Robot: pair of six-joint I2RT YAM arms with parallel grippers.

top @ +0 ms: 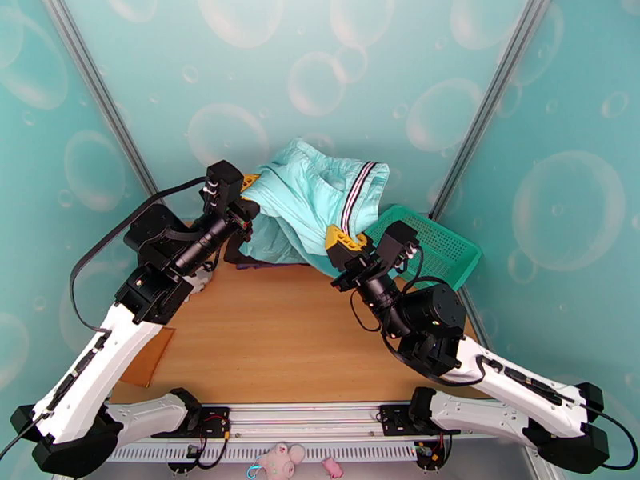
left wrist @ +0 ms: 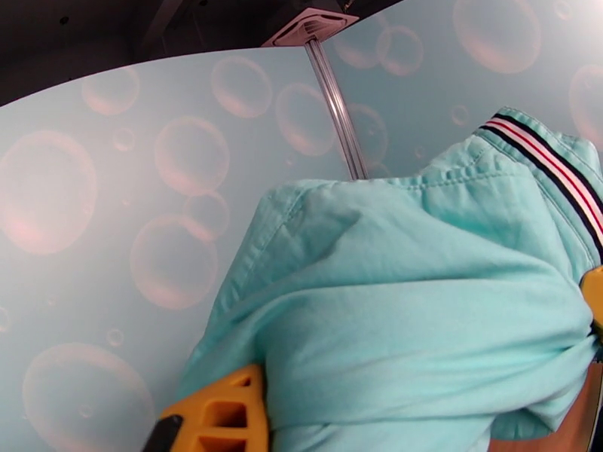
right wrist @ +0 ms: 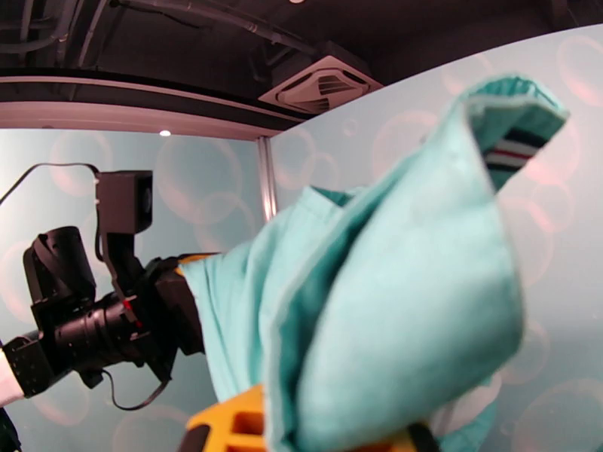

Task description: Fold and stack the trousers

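The light teal trousers hang lifted above the back of the wooden table, striped waistband running down their right side. My left gripper is shut on the cloth's left edge, and my right gripper is shut on the lower right edge. In the left wrist view the trousers bunch over a yellow finger, with the waistband at the upper right. In the right wrist view the trousers drape over the yellow fingers, and the left gripper holds their far edge.
A green mesh basket stands at the back right, just behind the right wrist. A dark garment lies on the table under the hanging cloth. A brown flat piece sits at the table's left edge. Bubble-patterned walls enclose the space.
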